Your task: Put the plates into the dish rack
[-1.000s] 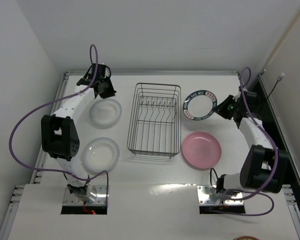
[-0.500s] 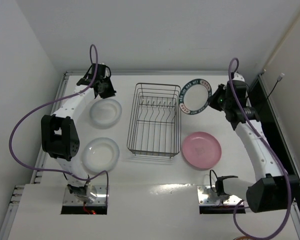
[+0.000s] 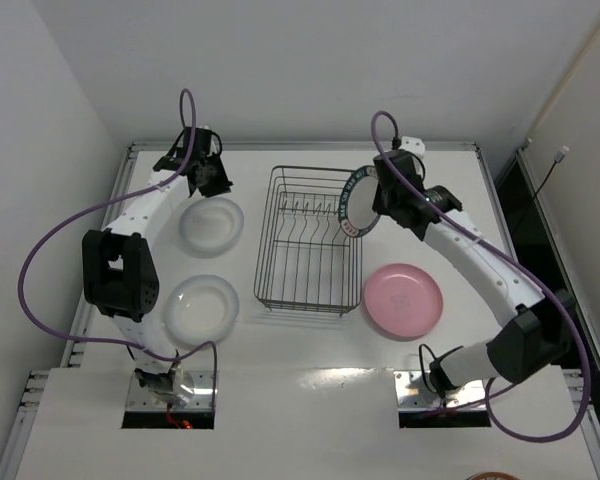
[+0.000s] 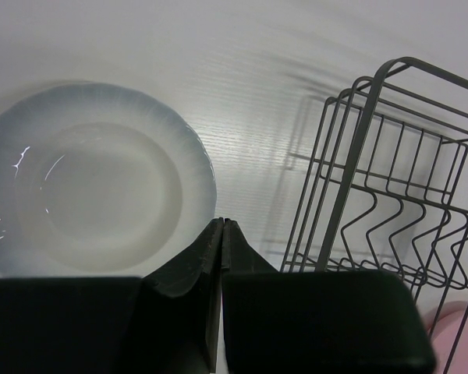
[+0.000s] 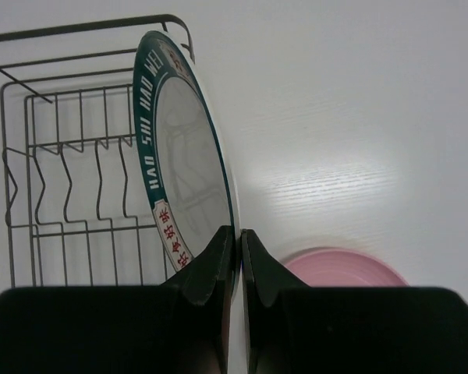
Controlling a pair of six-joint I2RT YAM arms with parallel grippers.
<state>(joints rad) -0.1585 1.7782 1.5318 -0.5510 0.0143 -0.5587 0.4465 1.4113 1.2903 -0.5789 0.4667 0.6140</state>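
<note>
a white table is being boxed in by white walls, with bare strips being left between the dish rack, the far translucent plate, the near translucent plate and the pink plate. the patterned plate is being held on edge at the rack's far right corner, clamped in the right gripper; the left gripper is being held closed beside the far translucent plate.

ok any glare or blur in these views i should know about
Top external: a bright glare patch on the table between the arm bases, the rest evenly lit. Left wrist: small glints on the translucent plate at its left rim, the dish rack casting a faint shadow. Right wrist: a soft sheen on the table beside the patterned plate; the dark fingers show little detail.
</note>
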